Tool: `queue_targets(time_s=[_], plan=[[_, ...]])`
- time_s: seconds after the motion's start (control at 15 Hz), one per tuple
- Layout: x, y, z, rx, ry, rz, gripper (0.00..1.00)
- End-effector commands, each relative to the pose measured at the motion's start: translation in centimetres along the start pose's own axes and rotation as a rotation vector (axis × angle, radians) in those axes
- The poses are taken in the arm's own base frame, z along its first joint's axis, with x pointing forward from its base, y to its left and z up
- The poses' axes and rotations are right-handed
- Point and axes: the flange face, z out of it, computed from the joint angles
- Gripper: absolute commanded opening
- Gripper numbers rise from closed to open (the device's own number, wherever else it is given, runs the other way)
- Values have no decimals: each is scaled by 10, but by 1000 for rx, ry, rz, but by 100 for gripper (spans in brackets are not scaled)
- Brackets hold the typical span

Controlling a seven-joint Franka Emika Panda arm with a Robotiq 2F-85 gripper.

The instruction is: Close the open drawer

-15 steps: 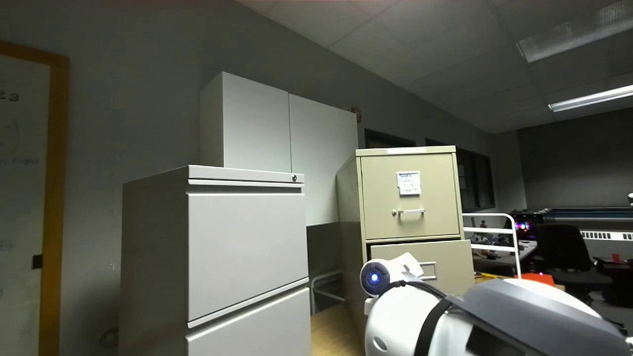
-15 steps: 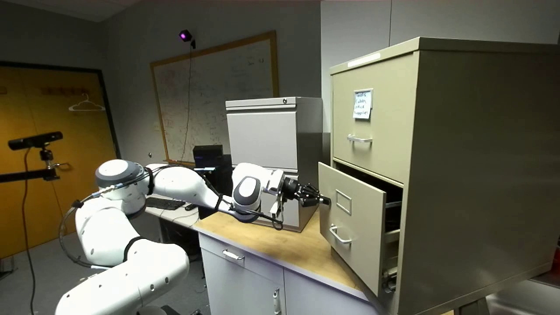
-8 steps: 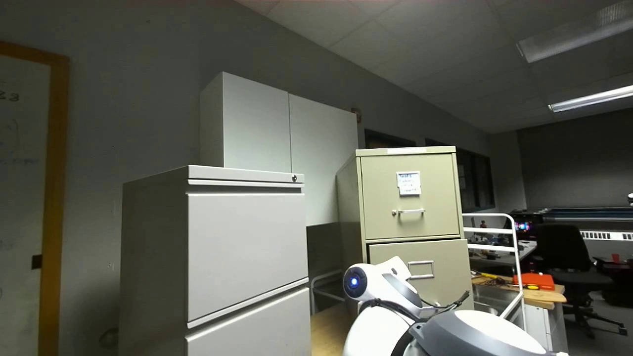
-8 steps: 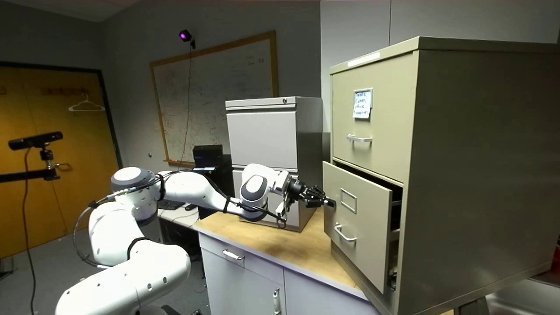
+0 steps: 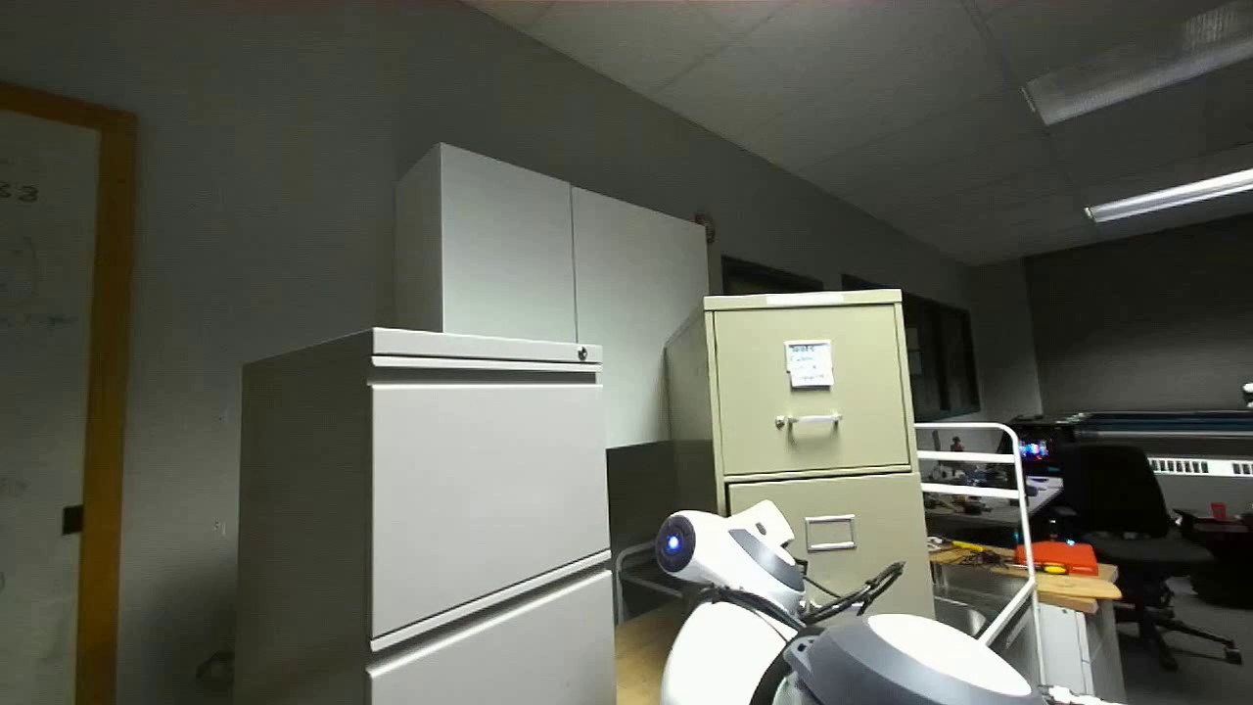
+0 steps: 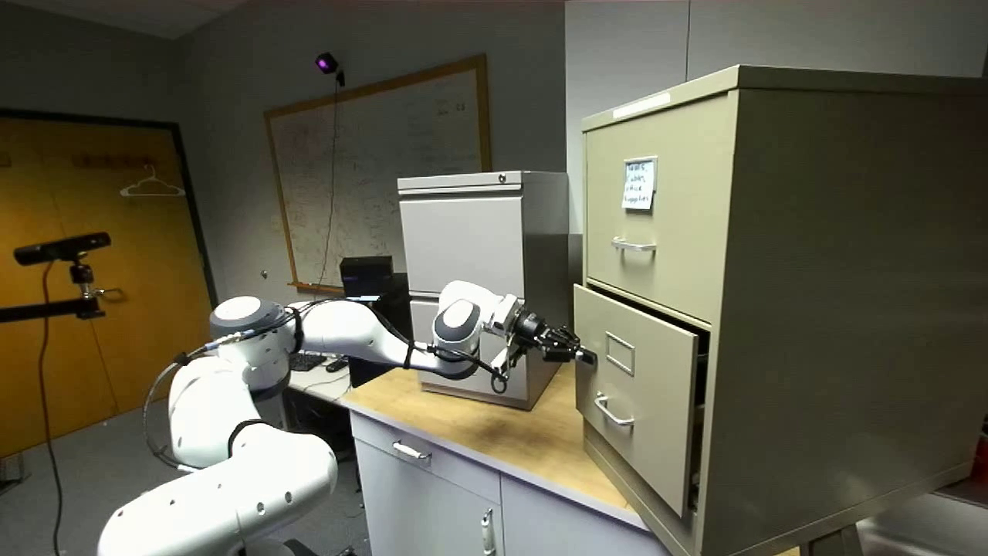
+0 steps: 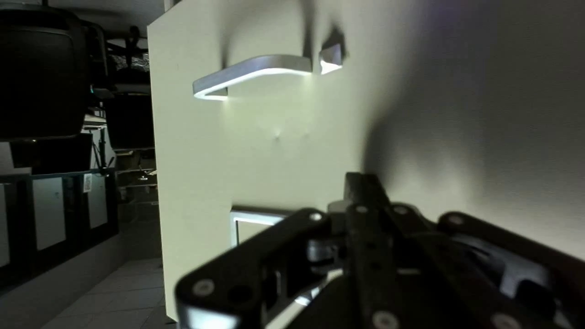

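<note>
The beige drawer (image 6: 652, 432) is the lower one of the beige filing cabinet and stands partly out, with a dark gap behind its front. It also shows in an exterior view (image 5: 886, 529) and fills much of the wrist view (image 7: 192, 151). Its metal handle (image 6: 614, 411) is below the label holder (image 6: 620, 354). My gripper (image 6: 588, 357) is shut with nothing between its fingers. Its fingertips appear to touch the drawer front beside the label holder, near the edge by the grey cabinet. In the wrist view the closed fingertips (image 7: 362, 178) point at the front; the exact contact is hidden.
The upper beige drawer (image 6: 671, 216), with a white paper label, is shut above. A light-grey cabinet (image 6: 463, 239) stands on the wooden counter (image 6: 494, 428) close behind my wrist. A white cart frame (image 5: 1018, 490) is beside the beige cabinet in an exterior view.
The drawer has slid farther into the cabinet and its gap has narrowed. My shut gripper and arm have moved toward the cabinet along with the drawer front.
</note>
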Motion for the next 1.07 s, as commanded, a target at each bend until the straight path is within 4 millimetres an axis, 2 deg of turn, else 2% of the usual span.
queue_targets(time_s=[0.0,0.13,0.33,0.67,0.8,0.87,0.93,1.0], plan=[[2,-35,-19,140,74,-5,0],[-2,-41,-33,179,98,-9,0],[-13,-55,-67,251,143,-17,0],[-27,-82,-103,483,252,12,0],[-27,-78,-108,566,299,70,0],[-27,-72,-104,581,299,106,0],[-9,-62,-86,600,286,125,0],[-12,-56,-77,601,282,149,0]])
